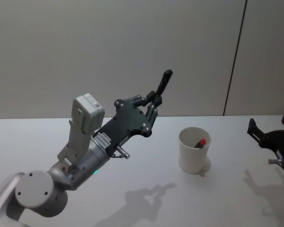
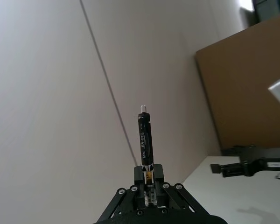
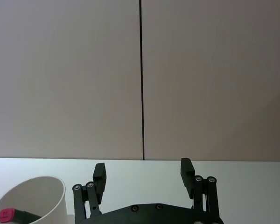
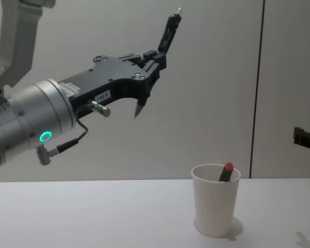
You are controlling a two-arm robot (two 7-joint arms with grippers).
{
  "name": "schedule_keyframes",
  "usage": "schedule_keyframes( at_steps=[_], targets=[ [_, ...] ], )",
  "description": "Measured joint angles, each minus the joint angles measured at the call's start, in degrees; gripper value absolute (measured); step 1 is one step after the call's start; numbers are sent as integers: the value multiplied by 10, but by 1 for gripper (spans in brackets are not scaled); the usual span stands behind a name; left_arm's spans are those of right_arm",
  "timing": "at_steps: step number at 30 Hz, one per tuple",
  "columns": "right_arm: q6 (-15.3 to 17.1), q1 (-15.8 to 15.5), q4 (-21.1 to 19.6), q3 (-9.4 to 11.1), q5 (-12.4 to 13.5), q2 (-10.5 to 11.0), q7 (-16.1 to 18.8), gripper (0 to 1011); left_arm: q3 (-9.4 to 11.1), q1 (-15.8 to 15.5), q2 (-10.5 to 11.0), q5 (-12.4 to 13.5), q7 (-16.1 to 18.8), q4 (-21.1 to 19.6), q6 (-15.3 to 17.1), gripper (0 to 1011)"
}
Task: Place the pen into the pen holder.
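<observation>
Jaws of the left gripper (image 1: 152,100) are clamped on the middle of a slim black pen (image 1: 164,82) held high over the white table (image 1: 132,142), left of the tapered white paper cup (image 1: 191,160). Cup stands right of centre, a red-capped dark pen (image 1: 201,142) leaning inside. Right gripper (image 3: 142,170) low at far right, jaws apart.

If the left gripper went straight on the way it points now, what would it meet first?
The left gripper, shut on a pen, points up and forward. The way looks free as far as the wall, though depth is unclear. The cup stands lower, to its right, off that line.
</observation>
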Motion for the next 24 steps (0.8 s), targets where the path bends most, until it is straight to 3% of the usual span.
schedule_keyframes(
  at_steps=[4,8,18,24],
  targets=[
    [0,0,0,0,0,0,0,1001,-1,-6,1,-12,-33,13,-15,127],
    [0,0,0,0,0,0,0,1001,-3,-19,2,-32,-99,37,-36,127],
    [-1,-1,-1,0,2,1,6,1001,-3,-46,2,-57,-212,82,-53,129],
    [-3,-4,-10,1,9,3,28,1001,-2,-56,1,-64,-255,100,-58,127]
  ],
)
